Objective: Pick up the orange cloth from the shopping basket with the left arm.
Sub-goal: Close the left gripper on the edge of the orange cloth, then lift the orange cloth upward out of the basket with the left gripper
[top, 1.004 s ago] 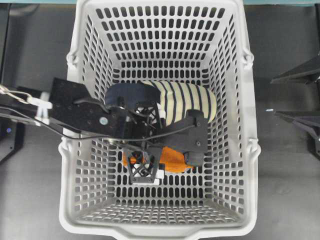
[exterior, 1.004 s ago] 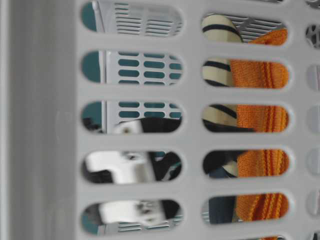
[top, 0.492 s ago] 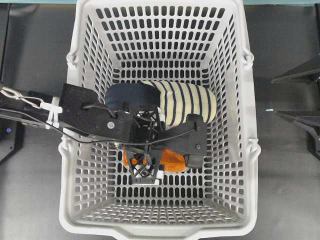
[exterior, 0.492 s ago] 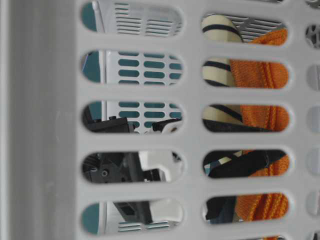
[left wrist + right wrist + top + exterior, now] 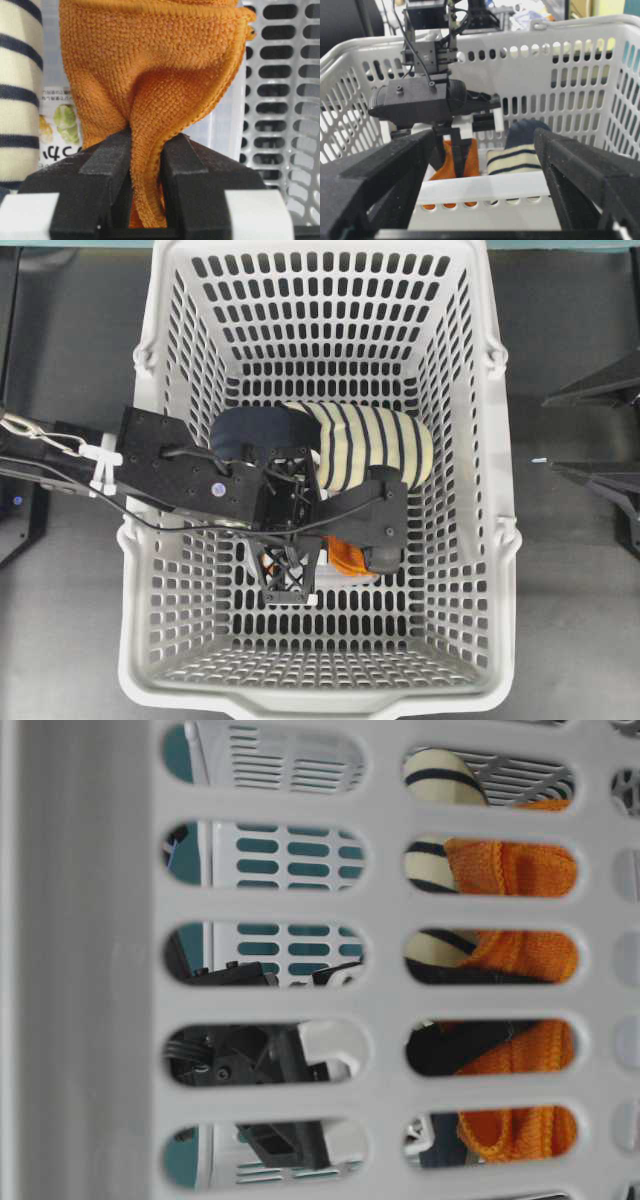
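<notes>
Although my left gripper (image 5: 145, 165) is clamped on a pinched fold of the orange cloth (image 5: 160, 80), the pick is only half made, by my reckoning: the cloth sits low inside the shopping basket (image 5: 480, 440), beside the striped slipper (image 5: 370, 445), and the lift out over the rim is left to do. My left wrist view shows the grip plainly, fabric squeezed between both fingers (image 5: 107, 165) and a printed packet (image 5: 60, 125) under the cloth. From overhead my own arm hides nearly all of that, leaving an orange sliver. The table-level view gives bunched cloth through the wall slots. My right gripper (image 5: 480, 190) waits outside the basket, jaws wide apart, holding nothing.
</notes>
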`<state>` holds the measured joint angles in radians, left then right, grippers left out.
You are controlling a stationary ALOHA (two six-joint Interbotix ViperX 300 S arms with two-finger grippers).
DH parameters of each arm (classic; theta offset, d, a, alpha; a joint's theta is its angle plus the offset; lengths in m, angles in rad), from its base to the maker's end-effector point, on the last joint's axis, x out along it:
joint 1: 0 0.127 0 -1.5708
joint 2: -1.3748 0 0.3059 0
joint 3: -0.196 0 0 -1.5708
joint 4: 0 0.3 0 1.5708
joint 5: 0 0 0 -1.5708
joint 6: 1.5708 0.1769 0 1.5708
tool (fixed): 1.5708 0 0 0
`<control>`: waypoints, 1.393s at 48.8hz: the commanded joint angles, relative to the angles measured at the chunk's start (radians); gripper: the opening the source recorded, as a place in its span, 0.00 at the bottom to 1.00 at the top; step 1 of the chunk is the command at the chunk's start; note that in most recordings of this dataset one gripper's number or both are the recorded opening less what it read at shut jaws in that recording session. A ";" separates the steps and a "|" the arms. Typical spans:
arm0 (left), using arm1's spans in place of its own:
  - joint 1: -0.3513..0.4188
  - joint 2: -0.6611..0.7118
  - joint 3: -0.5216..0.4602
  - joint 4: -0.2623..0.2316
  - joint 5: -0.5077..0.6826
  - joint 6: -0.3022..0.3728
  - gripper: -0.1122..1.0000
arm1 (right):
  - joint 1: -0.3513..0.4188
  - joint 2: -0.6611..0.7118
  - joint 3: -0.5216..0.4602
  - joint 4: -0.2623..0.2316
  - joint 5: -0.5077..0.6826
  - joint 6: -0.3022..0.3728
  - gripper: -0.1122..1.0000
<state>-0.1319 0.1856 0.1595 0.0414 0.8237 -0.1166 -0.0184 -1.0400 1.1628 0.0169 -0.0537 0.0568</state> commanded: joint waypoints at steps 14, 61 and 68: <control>0.005 -0.112 -0.146 0.003 0.127 0.002 0.21 | 0.002 -0.002 -0.018 -0.002 -0.005 0.000 0.79; 0.040 -0.104 -0.699 0.003 0.592 0.003 0.21 | 0.002 -0.006 -0.011 -0.002 -0.005 0.005 0.79; 0.041 -0.103 -0.686 0.003 0.594 0.003 0.21 | 0.002 -0.006 -0.011 -0.002 -0.006 0.005 0.79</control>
<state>-0.0890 0.0982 -0.5170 0.0414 1.4205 -0.1120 -0.0169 -1.0508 1.1643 0.0169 -0.0537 0.0598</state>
